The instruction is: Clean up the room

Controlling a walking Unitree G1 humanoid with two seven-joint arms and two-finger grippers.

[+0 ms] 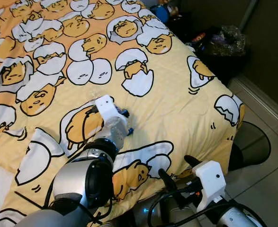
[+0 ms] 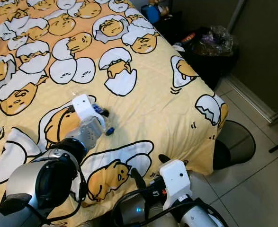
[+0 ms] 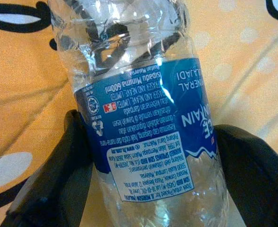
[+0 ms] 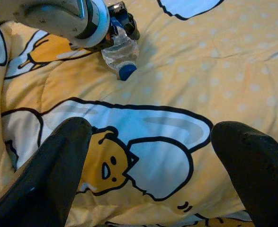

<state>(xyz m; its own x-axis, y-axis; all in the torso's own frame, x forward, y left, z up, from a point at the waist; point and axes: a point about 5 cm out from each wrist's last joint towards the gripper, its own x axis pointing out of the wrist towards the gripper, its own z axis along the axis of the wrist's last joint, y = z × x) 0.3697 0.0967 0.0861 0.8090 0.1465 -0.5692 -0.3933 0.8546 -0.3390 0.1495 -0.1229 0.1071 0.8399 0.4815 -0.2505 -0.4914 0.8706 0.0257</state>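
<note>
My left tool is reaching out over the bed and has its two black fingers on either side of a clear, crinkly plastic water bottle with a blue label and a blue cap. The fingers are pinching the bottle around its middle, one on each side of the label. The label is bright blue with a white wavy edge and lots of tiny white writing. Above the label the plastic is see-through and crumpled, with shiny dents in it. The bottle lies on its side on the bed cover, and its little blue cap pokes out past the tip of my tool, toward my right arm.

The bed cover under the tool is soft yellow with pale dots and big cartoon pictures of a sleepy yellow egg yolk in white cracked shells.

My right tool is held up higher than my left one, just off the near edge of the bed, well apart from the bottle. Its two black fingers are spread wide with nothing between them.

Far past my right tool, beside the bed's far corner, a dark bin with a crinkly bag sits on the pale tiled floor.
</note>
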